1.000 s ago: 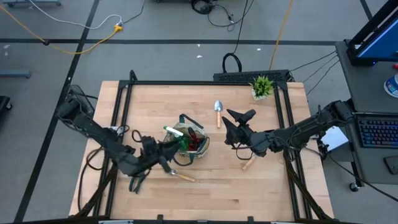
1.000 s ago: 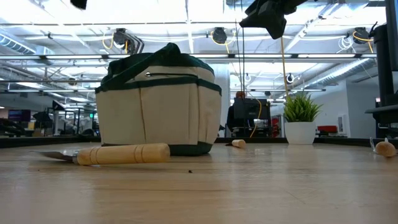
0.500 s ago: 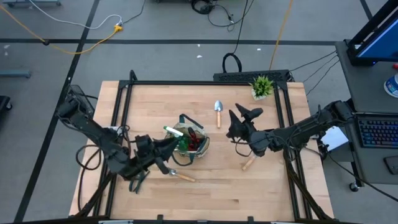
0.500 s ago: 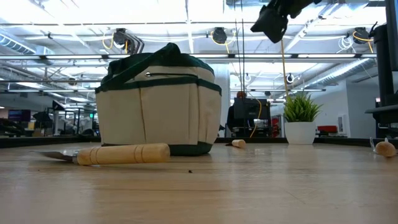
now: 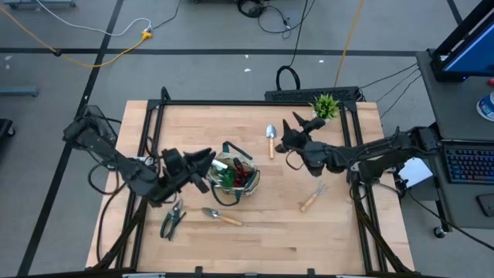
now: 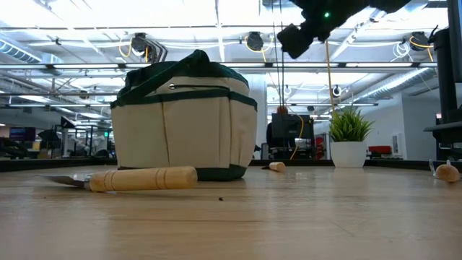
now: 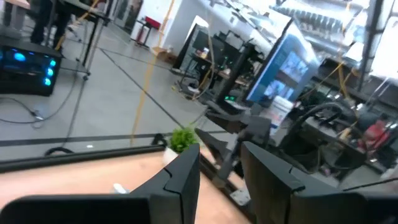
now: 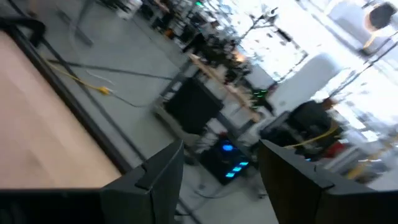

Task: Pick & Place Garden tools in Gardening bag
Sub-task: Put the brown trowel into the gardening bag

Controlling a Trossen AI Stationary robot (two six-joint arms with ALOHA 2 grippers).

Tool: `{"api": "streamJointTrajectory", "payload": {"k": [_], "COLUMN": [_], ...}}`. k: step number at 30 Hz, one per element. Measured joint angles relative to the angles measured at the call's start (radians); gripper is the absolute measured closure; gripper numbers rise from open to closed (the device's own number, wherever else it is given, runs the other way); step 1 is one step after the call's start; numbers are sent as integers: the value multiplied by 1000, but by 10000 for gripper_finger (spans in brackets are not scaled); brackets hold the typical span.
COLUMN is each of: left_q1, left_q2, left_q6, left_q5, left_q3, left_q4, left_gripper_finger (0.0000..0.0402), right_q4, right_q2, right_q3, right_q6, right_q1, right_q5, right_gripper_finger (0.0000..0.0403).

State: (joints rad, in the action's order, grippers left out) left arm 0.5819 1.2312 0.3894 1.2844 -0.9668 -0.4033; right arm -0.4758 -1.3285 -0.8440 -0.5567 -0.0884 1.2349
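The khaki gardening bag (image 5: 238, 174) with dark green trim stands upright at the table's middle, also in the low view (image 6: 184, 119); green and red things show inside it. One trowel (image 5: 221, 216) lies near the bag and another (image 5: 270, 139) lies beyond it. The green-handled pruners (image 5: 171, 221) lie at the near left and the hand fork (image 5: 312, 198) at the right. My left gripper (image 5: 204, 161) is open and empty, just left of the bag. My right gripper (image 5: 299, 131) is open and empty, raised to the right of the far trowel.
A small potted plant (image 5: 325, 107) stands at the far right of the table, close behind my right gripper. A black frame rail (image 5: 255, 101) runs around the table's edges. Bare wood lies along the near edge (image 5: 270, 247).
My left gripper has gone from over the near trowel and pruners toward the far edge, up beside the bag's left side, uncovering the pruners. My right gripper has gone toward the far edge, away from the hand fork, which now lies in full view.
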Motion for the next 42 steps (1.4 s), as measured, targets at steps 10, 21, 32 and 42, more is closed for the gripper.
{"api": "streamJointTrajectory", "payload": {"k": [10,21,32,42], "left_q1": [-160,-353,-523,-640], "left_q2": [-143,-234,-240,-240], "left_q6": [217,190,154,108], "left_q5": [-183,-356,-533,-666], "left_q3": [0,0,0,1], "left_q4": [428,617,739,780], "left_gripper_finger": [279,279,279,279], "right_q4": [290,720,810,804], "right_q2": [0,0,-24,-149], "right_q3": [0,-72,-108,-116], "right_q6": [513,1007,1242,1280], "right_q1": [133,313,419,423], "right_q5": [-347,-804,-1083,-1148], "right_gripper_finger": [206,206,206,206]}}
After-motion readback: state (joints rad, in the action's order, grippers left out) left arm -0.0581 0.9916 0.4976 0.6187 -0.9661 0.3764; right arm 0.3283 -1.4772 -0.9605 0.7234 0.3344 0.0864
